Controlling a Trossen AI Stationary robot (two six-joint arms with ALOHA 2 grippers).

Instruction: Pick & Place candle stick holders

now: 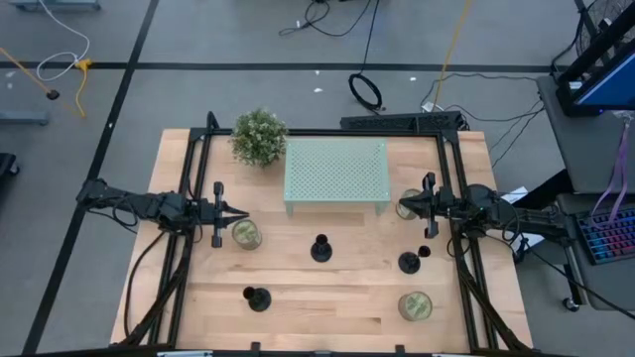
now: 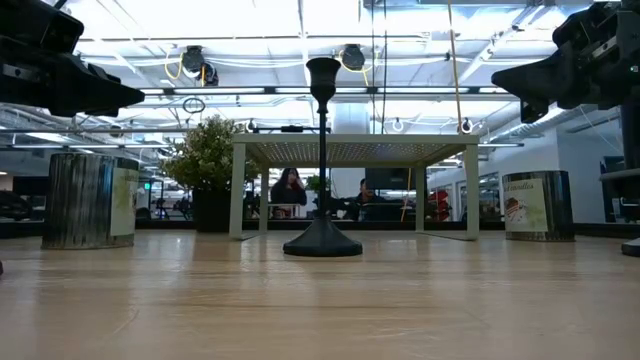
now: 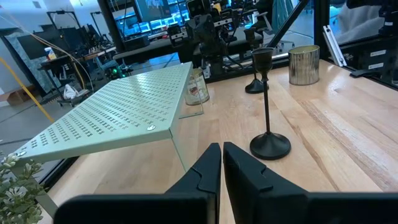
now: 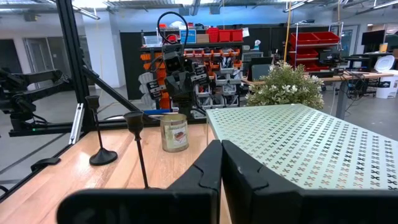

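Three matte-black candle stick holders stand upright on their round bases on the wooden table: one at the middle [image 1: 320,248], one near the front left [image 1: 258,297], one at the right [image 1: 410,261]. The middle one shows in the low view [image 2: 322,160]. My left gripper [image 1: 243,211] hovers shut at the table's left, above a gold-green jar [image 1: 246,234]. My right gripper [image 1: 401,208] hovers shut at the right, by another jar [image 1: 410,201]. Both point toward the table's middle and hold nothing; their shut fingers show in the wrist views [image 3: 222,155] [image 4: 221,152].
A pale green perforated rack [image 1: 335,174] stands on legs at the far middle, with a potted plant [image 1: 260,136] at its left corner. A third jar [image 1: 415,305] stands near the front right. Black frame rails [image 1: 189,198] run along both table sides.
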